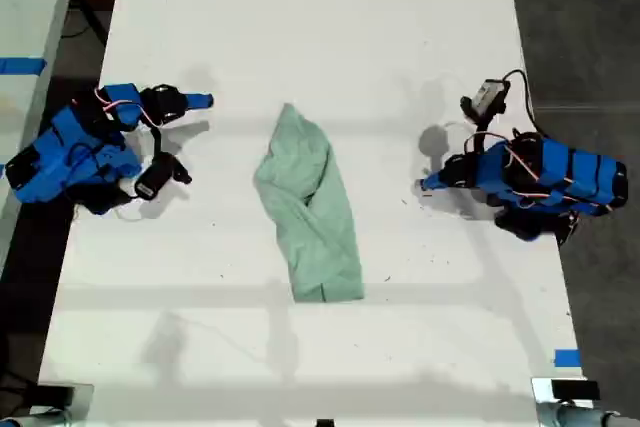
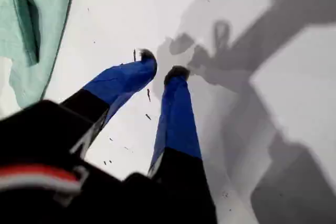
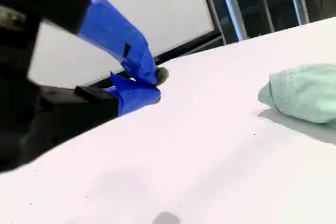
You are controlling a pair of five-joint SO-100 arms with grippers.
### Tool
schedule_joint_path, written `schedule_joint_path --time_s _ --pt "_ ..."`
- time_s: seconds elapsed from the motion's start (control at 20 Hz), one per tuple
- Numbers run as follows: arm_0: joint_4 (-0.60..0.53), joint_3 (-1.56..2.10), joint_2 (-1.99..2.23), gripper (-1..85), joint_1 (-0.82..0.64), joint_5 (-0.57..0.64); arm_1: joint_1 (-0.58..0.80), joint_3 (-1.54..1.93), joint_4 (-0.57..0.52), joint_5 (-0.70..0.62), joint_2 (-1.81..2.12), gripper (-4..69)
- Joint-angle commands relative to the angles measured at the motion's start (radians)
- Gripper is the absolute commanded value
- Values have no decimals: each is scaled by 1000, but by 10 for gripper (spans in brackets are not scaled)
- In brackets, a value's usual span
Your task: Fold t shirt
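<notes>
The white table (image 1: 400, 37) carries the t shirt (image 1: 308, 207), bunched lengthwise at its centre. My first gripper (image 2: 161, 72) (jaws slightly apart, empty) and my second gripper (image 3: 152, 85) (jaws nearly together, empty) sit low, well apart from the cloth.

No readable text, label, brand, number or sign is showing on anything in any of the three views.
</notes>
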Motion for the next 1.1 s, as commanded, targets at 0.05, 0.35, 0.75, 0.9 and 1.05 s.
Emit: schedule_joint_path --time_s 0.05,0.35,0.75,0.9,1.05 --pt "26 23 9 41 -26 -51 2 26 3 -6 9 45" --pt "28 23 9 42 -31 -52 2 26 3 -9 9 -2" --pt "63 -89 9 -3 167 -201 -29 -137 58 31 -20 8" --pt "166 -224 5 -3 218 -301 -60 -302 97 121 -121 8" --pt "109 -383 -273 -3 319 -417 -247 -462 -20 290 -425 6"
